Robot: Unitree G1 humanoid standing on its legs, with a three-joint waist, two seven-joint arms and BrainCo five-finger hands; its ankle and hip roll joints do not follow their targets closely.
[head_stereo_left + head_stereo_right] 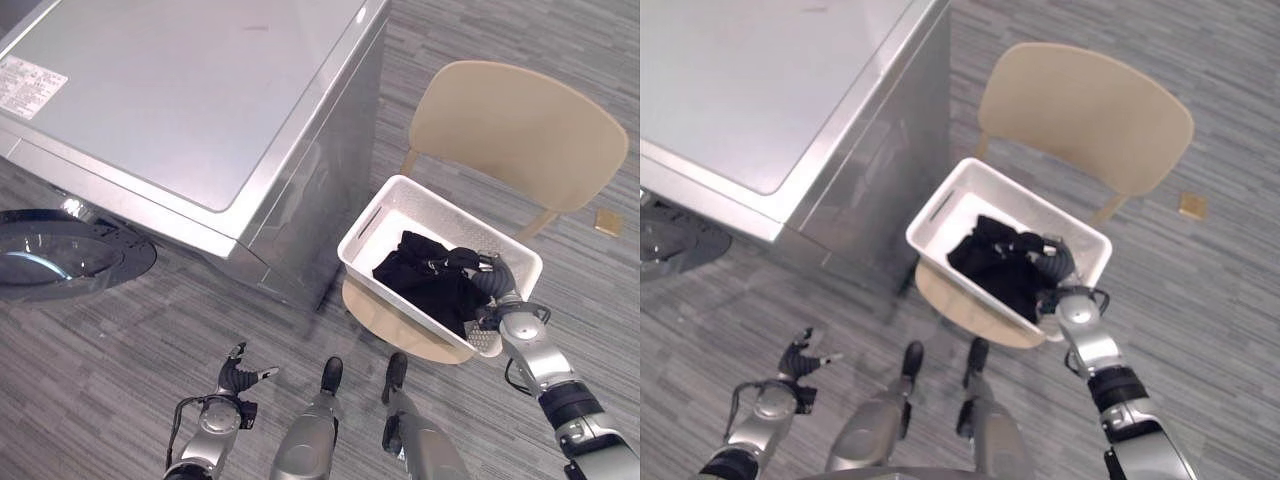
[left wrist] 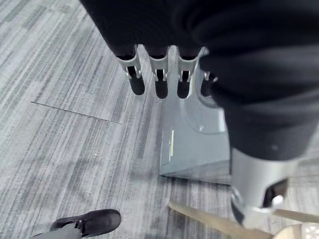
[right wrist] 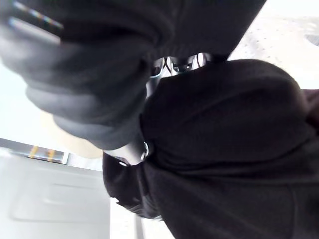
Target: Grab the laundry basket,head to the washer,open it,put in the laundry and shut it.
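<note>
A white laundry basket rests on the seat of a beige chair, just right of the silver washer. Black laundry lies heaped inside it. My right hand reaches into the basket from the near right corner, its fingers curled over the black cloth, with the thumb against the heap. The washer's round door hangs open at the front left. My left hand is low over the carpet, away from the basket, with its fingers straight and holding nothing.
The washer's side panel stands close to the basket's left end. The chair's back rises behind the basket. A small tan square lies on the grey carpet to the far right. Open carpet lies in front of the washer.
</note>
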